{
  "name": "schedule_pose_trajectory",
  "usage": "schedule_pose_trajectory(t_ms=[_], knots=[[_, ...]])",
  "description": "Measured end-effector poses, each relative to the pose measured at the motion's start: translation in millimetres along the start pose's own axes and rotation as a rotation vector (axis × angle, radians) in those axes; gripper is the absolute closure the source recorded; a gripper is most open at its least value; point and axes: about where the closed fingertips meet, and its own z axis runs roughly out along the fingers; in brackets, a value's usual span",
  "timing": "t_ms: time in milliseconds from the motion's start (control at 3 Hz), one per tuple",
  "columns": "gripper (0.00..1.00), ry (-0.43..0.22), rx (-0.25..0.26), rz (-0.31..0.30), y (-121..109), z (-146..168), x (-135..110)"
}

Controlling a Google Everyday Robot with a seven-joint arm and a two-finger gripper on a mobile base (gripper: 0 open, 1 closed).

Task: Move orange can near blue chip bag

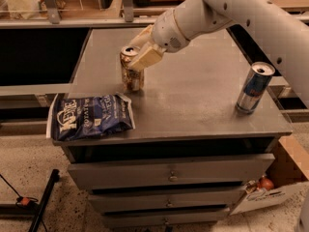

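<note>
The orange can [131, 79] stands upright on the grey cabinet top [193, 100], left of its middle. My gripper [133, 55] reaches in from the upper right and is shut on the can's upper part, with one beige finger [147, 57] across its near right side and the other behind it. The blue chip bag [91, 118] lies flat at the front left corner, its top right edge just below and left of the can, a small gap apart.
A taller slim blue-and-silver can [253, 87] stands near the right front edge. Drawers [169, 175] are below the top. A cardboard box [270, 197] sits on the floor at right, a black stand leg [41, 199] at left.
</note>
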Motion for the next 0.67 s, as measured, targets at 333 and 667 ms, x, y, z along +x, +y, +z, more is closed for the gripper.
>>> schedule_pose_trajectory(t_ms=[333,667], knots=[[1.0,-0.003,-0.018,-0.013,3.9,2.9,0.1],[0.85,-0.017,-0.045,-0.027,9.7,2.1,-2.8]])
